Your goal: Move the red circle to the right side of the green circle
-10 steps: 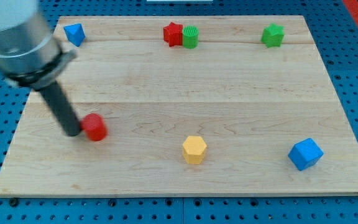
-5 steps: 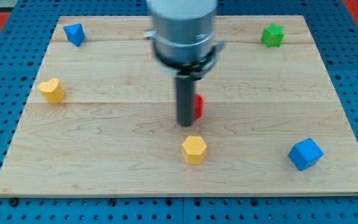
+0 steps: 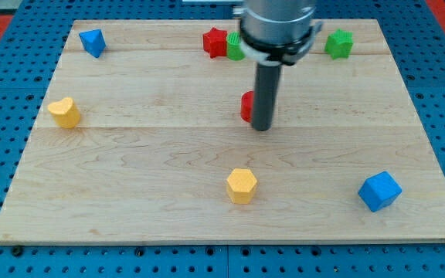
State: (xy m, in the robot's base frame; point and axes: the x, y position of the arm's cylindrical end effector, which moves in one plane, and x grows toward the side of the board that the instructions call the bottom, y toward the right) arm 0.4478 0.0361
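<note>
The red circle (image 3: 246, 106) sits near the board's middle, mostly hidden behind my dark rod. My tip (image 3: 262, 127) rests on the board just right of and slightly below the red circle, touching or nearly touching it. The green circle (image 3: 234, 48) stands at the view's top, partly hidden by the arm's body, with a red star (image 3: 215, 41) touching its left side. The red circle is well below the green circle.
A green block (image 3: 338, 43) is at the top right. A blue block (image 3: 92, 41) is at the top left. A yellow block (image 3: 65, 112) is at the left. A yellow hexagon (image 3: 242, 185) is at bottom centre. A blue cube (image 3: 379, 191) is at bottom right.
The red circle has been pushed from the board's left to its middle and up a little. My tip has crossed from the circle's left side to its right side.
</note>
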